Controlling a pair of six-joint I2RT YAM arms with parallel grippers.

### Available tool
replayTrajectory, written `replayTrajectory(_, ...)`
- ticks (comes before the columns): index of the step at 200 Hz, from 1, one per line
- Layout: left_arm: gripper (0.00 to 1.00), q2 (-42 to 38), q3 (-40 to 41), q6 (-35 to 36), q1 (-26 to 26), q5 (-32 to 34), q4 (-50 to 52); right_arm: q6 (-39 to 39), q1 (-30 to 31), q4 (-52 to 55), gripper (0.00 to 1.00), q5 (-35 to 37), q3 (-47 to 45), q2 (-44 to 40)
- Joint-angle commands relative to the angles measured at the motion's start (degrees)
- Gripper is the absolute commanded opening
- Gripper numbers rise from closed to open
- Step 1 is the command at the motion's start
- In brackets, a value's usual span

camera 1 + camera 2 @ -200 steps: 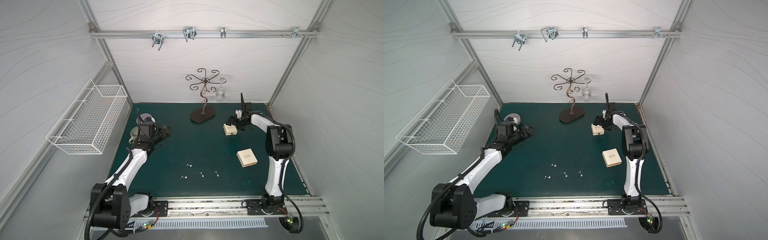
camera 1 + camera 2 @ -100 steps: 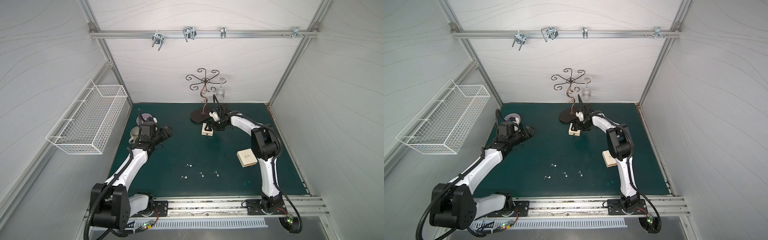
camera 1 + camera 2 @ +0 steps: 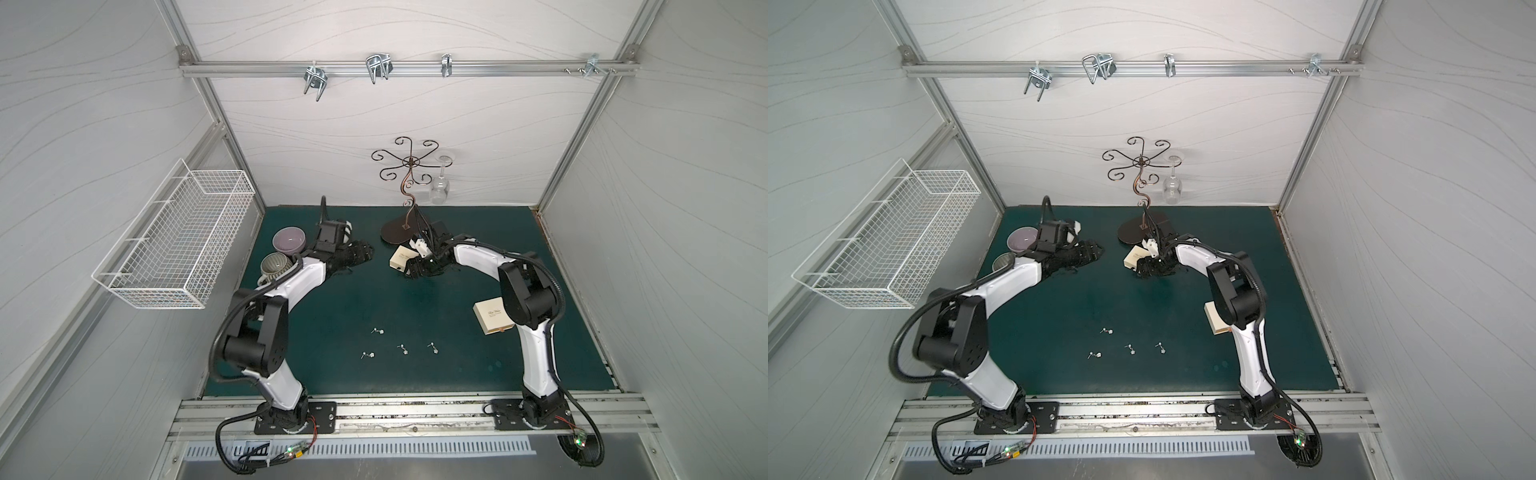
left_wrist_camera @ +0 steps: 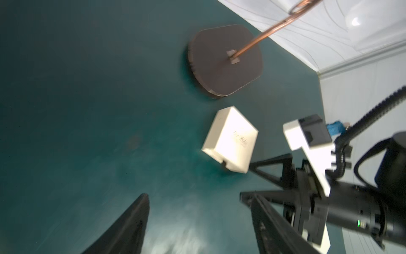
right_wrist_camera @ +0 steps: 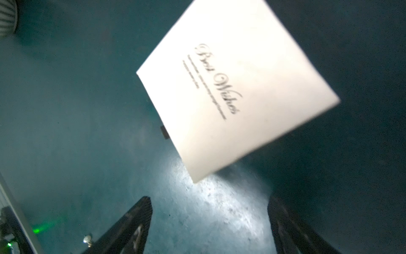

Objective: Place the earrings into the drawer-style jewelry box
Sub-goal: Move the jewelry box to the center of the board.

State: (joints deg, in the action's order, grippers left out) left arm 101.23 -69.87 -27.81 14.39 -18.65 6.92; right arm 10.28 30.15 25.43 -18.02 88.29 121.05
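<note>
The drawer-style jewelry box (image 3: 400, 257) is a small cream box with a dark pull tab on one side (image 4: 229, 140), printed "Best Wishes" (image 5: 230, 88). It lies flat on the green mat just in front of the stand's base. My right gripper (image 3: 415, 268) (image 5: 208, 200) is open right beside it, with one finger at its corner and nothing between the fingers. My left gripper (image 3: 365, 253) (image 4: 194, 195) is open and empty, low over the mat to the box's left. Several tiny silvery earrings (image 3: 377, 331) (image 3: 1130, 349) lie loose on the mat near the front.
A copper stand (image 3: 401, 230) with a hanging wine glass (image 3: 439, 191) rises behind the box. A purple bowl (image 3: 289, 240) and a striped mug (image 3: 274, 264) sit beside the left arm. A second, larger cream box (image 3: 492, 318) lies by the right arm. A wire basket (image 3: 178, 241) hangs on the left wall.
My right gripper has swept left across the back of the mat, and the small cream box has moved with it. My left gripper has reached right toward the box and narrowed slightly.
</note>
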Motion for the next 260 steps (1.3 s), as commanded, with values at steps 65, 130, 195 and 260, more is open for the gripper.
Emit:
replayTrajectory(65,0.76,27.61,-26.52,2.55,3.07,-10.66,3.29,17.27,-4.09,-10.54,0.81,4.09,-2.50,-3.15)
replayTrajectory(130,0.75,24.55,-18.54,2.21,7.47,-15.73,-3.58,22.94,-5.54,-12.71,0.73,1.81,1.98,2.52)
replayTrajectory(195,0.74,20.31,-10.34,-0.13,11.12,-15.91,-9.82,23.60,-4.63,-11.60,0.72,0.34,4.87,5.75)
replayTrajectory(260,0.73,16.71,-3.70,-0.66,14.11,-13.85,-13.35,19.93,-1.13,-9.76,0.71,-4.67,8.60,7.50)
